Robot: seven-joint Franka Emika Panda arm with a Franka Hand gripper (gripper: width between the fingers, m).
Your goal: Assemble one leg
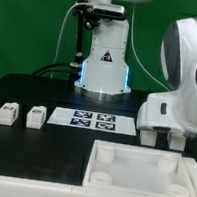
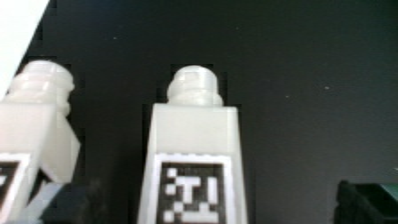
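While the gripper (image 1: pixel 162 136) hangs low over the desk (image 1: pixel 27 89), it sits just off the end of the marker board (image 1: pixel 89 118) on the exterior view's right.

Gripper state: fingers apart, nothing clamped. In the wrist view the gripper (image 2: pixel 210 200) straddles the leg (image 2: pixel 192 135). One dark fingertip (image 2: pixel 57 203) shows close to one flank of the leg. The other stands well off the opposite flank, with bare black desk between. Contact on the close side: cannot tell.

Leg: white block, tagged face toward the wrist camera, rounded peg at the end away from the gripper. Standing or lying: cannot tell. A second leg (image 2: pixel 36 125) is just beside it, parallel, peg pointing the same way, with a narrow strip of desk between the two.

In the exterior view the arm's white body covers this spot beside the marker board. Fingers and leg cannot be told apart there.

Other items, placed from the marker board:
- Past its opposite end, on the exterior view's left: the inner leg (image 1: pixel 36 114) near the board, then the outer leg (image 1: pixel 7 113) beyond it. The two are apart.
- In front of it, toward the camera: the large white tray (image 1: pixel 142 171), with a corner hole visible.
- Behind it: the robot base (image 1: pixel 102 72), cables running off its side.
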